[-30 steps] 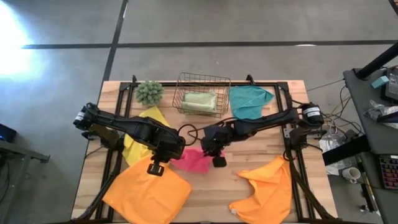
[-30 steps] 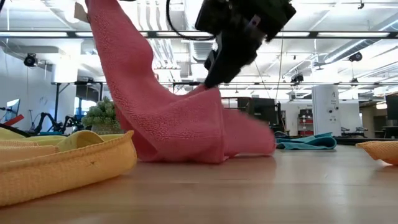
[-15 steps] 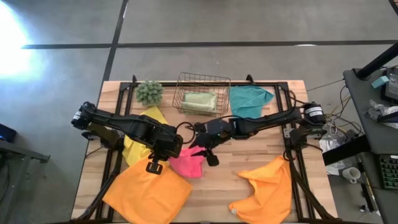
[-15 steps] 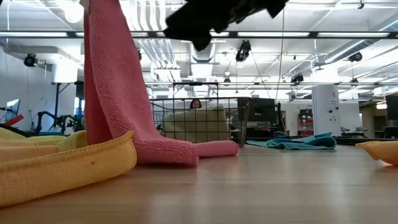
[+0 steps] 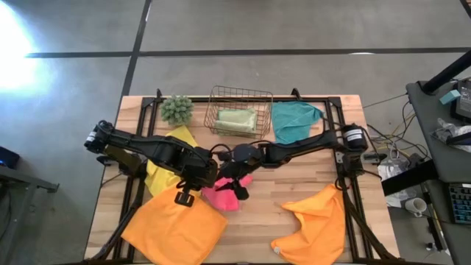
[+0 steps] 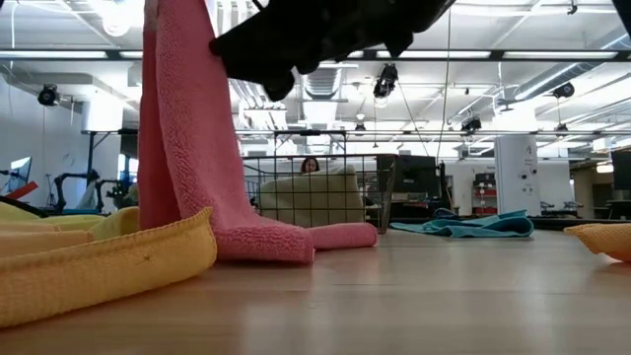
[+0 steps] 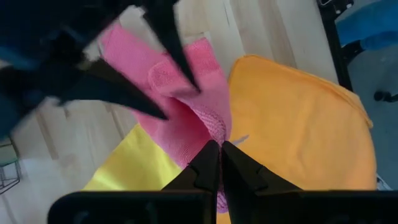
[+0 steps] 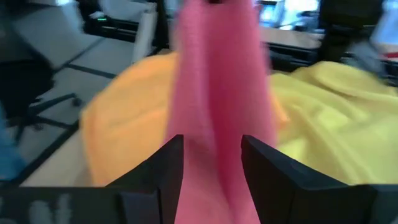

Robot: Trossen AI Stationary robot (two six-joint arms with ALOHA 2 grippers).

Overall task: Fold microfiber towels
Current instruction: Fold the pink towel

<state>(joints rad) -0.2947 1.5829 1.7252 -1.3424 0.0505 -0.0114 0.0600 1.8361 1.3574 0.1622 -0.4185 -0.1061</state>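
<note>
The pink towel (image 5: 223, 197) hangs from my left gripper (image 5: 200, 191), which is shut on it above the table's middle. In the low view the towel drops as a column (image 6: 183, 128) and its lower end (image 6: 296, 240) lies on the wood. My right gripper (image 5: 235, 185) is open right beside it. In the right wrist view its fingers (image 8: 166, 163) stand on either side of the hanging pink towel (image 8: 217, 106); I cannot tell whether they touch it. My left gripper pinches the pink towel's top, a bunched fold (image 7: 214, 127), between its two shut fingers, coming from above. The towel hangs below the fingers, with its lower end on the table.
An orange towel (image 5: 173, 224) lies at the near left and another (image 5: 318, 219) at the near right. A yellow towel (image 5: 165, 168) lies under my left arm and a teal one (image 5: 294, 119) at the far right. A wire basket (image 5: 238, 110) holds a sage green towel, beside a plant ball (image 5: 177, 109).
My right gripper has let go of the pink towel's raised end, risen and moved toward the table's left, up to my left gripper. The freed end has dropped, so the towel now hangs as a narrow column from my left gripper.
</note>
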